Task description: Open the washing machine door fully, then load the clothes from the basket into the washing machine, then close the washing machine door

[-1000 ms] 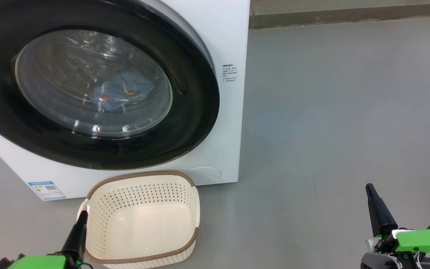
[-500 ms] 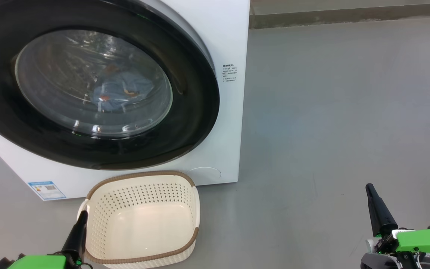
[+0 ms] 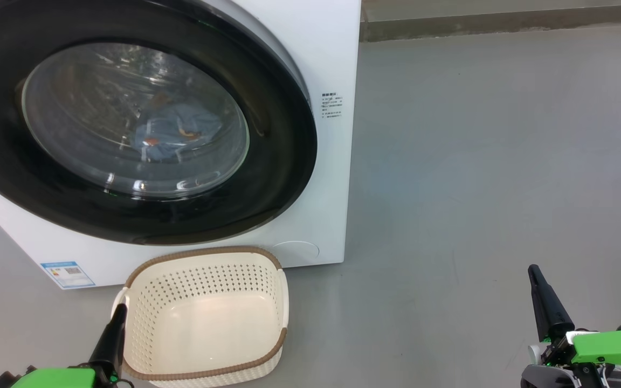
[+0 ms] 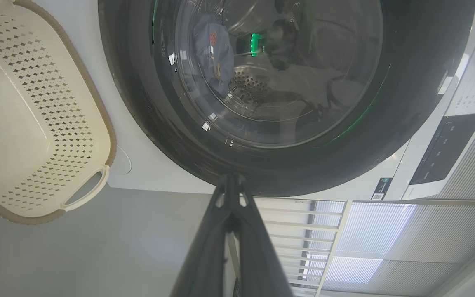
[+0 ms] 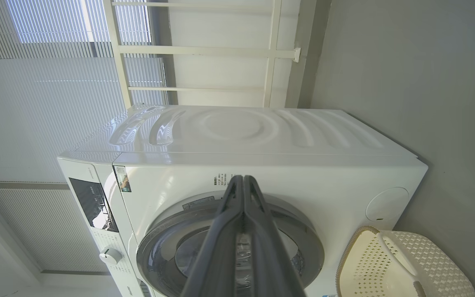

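- Head view: the washer (image 3: 332, 54) stands at the far left, and its door (image 3: 289, 161) lies shut against the front.
- Through the glass I can see the clothes (image 3: 176, 132), a blue heap with orange marks, down inside the drum.
- The basket (image 3: 202, 251) sits on the grey floor (image 3: 477, 161) just on the near side of the washer, below the door, with nothing in it.
- A blue label (image 3: 68, 274) sits on the washer's lower left corner.
- My left pincer (image 3: 122, 308) is at the near left, fingers pressed together and holding nothing. Its tip shows against the basket's left edge; I can't tell if it touches.
- My right pincer (image 3: 532, 271) is at the near right over bare floor, well apart from the basket, fingers together and empty.
- Left wrist view: my two fingers meet at a point, no gap, with nothing between them. Beyond the tip is the door's black rim.
- The clothes show behind the glass, against the holed steel drum. The basket is beside the washer, its bare inside facing me and one handle at the rim.
- Right wrist view: the fingers are closed tip to tip here too, and empty. They point at the washer's front, just above the door.
- The door lies flush with the front. A dial (image 5: 110, 255) and a dark panel (image 5: 93, 204) sit at the washer's top, and the basket is at its foot.
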